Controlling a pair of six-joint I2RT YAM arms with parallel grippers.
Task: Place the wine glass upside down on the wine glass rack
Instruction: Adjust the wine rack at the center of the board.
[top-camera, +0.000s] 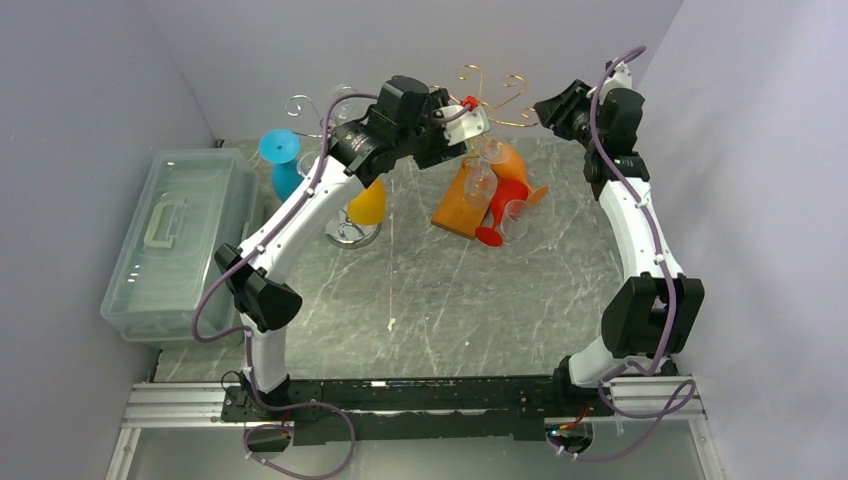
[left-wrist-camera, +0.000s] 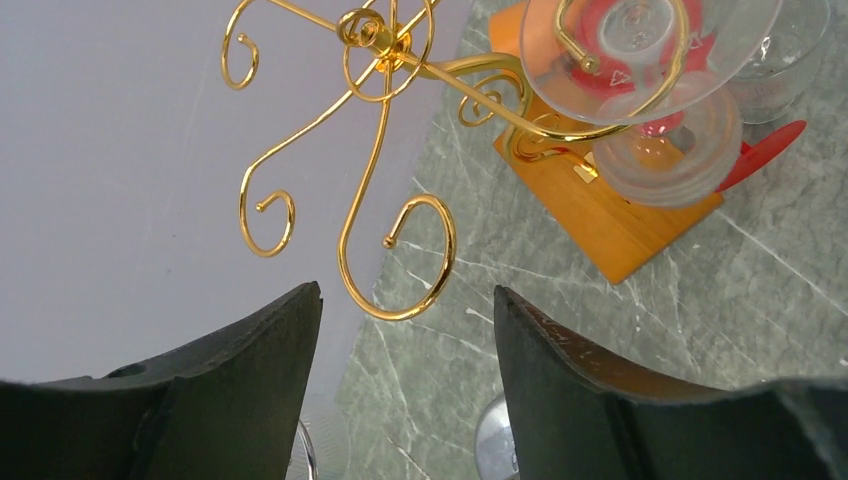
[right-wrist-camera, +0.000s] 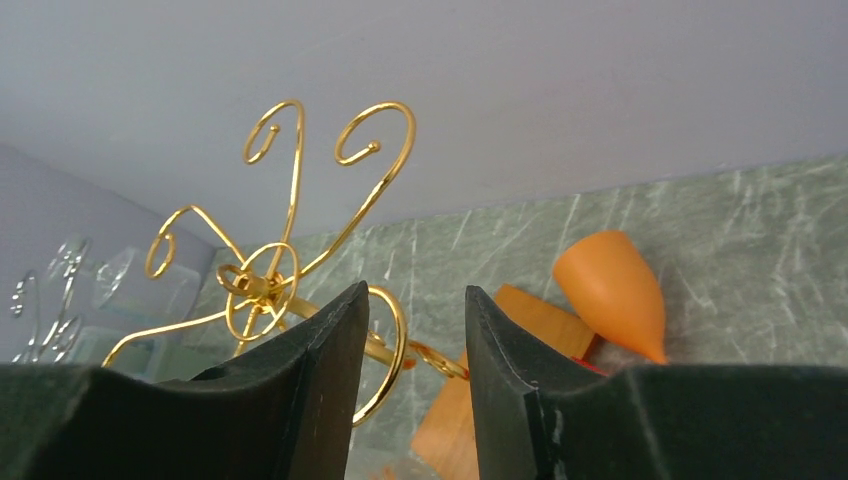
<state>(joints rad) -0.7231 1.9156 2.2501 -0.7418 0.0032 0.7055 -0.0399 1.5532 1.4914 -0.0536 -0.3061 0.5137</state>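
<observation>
Clear wine glass (left-wrist-camera: 700, 60) hangs foot-up in hook of gold wire rack (left-wrist-camera: 385, 45), centre of table's (top-camera: 430, 300) far edge. Placing looks done; retreat next. Left claw (left-wrist-camera: 405, 300) apart, empty. Right claw (right-wrist-camera: 415, 295) apart, empty. Rack's curls just ahead of both: back straight out. Back wall (top-camera: 400, 50) close; open room toward near edge.

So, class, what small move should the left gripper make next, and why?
Probably back away from the gold wine glass rack: the left gripper is open and empty, and a clear wine glass already hangs upside down on it.
</observation>
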